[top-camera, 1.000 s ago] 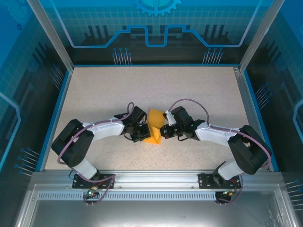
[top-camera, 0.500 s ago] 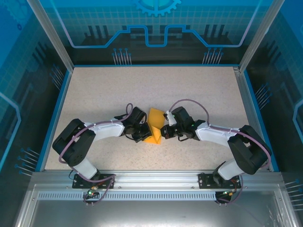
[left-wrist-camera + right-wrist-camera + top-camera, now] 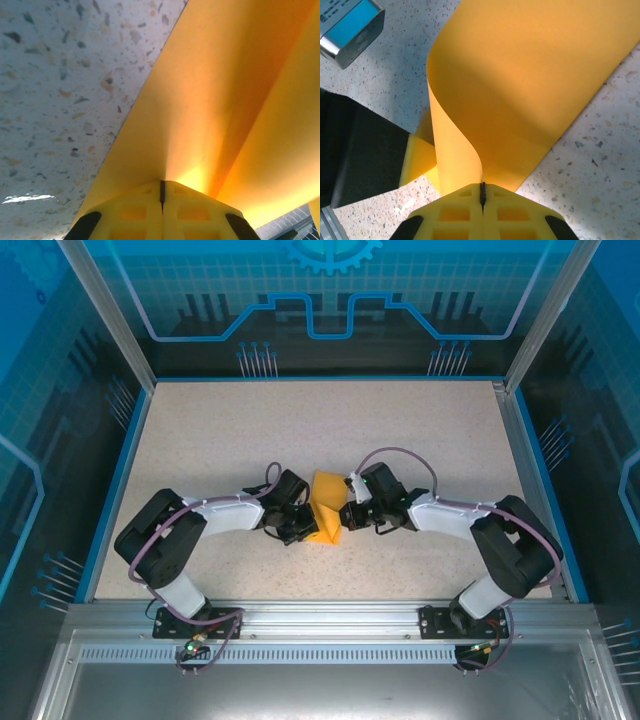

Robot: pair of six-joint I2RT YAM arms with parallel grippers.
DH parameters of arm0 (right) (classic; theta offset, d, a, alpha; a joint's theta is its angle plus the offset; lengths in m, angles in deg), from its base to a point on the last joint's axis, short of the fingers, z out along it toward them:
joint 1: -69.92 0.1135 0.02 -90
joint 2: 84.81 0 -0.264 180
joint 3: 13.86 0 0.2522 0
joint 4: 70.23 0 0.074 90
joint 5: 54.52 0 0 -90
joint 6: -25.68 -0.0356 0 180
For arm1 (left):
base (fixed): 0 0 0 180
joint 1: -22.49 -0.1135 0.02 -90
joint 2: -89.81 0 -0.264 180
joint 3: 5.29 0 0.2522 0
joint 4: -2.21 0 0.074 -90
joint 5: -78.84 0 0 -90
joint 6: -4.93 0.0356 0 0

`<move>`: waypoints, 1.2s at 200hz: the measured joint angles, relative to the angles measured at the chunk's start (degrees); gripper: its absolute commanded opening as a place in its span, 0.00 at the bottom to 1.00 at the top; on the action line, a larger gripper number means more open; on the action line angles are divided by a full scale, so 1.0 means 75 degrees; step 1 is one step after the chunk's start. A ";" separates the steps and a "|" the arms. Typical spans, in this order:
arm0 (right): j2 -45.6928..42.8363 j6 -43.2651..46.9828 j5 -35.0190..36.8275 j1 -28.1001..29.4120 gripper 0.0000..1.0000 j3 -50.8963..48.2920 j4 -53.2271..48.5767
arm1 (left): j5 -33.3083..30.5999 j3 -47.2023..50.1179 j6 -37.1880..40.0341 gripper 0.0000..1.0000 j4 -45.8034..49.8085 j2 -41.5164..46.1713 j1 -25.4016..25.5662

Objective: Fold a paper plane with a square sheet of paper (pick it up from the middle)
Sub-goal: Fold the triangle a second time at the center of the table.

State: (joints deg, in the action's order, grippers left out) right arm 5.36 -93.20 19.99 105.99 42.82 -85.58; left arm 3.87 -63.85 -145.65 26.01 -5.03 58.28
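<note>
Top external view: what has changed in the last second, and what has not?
The right arm swung its elbow inward, toward the middle; the left arm edged inward slightly. The left gripper and right gripper stay shut on the square sheet of paper, which has not moved.

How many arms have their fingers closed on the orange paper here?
2. The left arm's fingers pinch the paper from its left side; the right arm's fingers pinch it from the right.
</note>
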 measured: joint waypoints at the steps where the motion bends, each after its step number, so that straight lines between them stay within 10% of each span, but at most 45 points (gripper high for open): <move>1: 0.0009 0.0000 0.0000 -0.0003 0.01 0.0006 0.0000 | 0.0000 0.0000 0.0003 0.06 0.0000 0.0003 0.0000; 240: 0.1084 0.1067 0.0408 -0.0067 0.02 0.1463 -0.1539 | -0.0026 -0.0020 0.0125 0.06 0.0050 0.0000 0.0000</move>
State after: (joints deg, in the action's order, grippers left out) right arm 13.49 -85.20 23.05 105.49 53.79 -97.12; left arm 3.67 -64.00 -144.71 26.38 -5.03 58.28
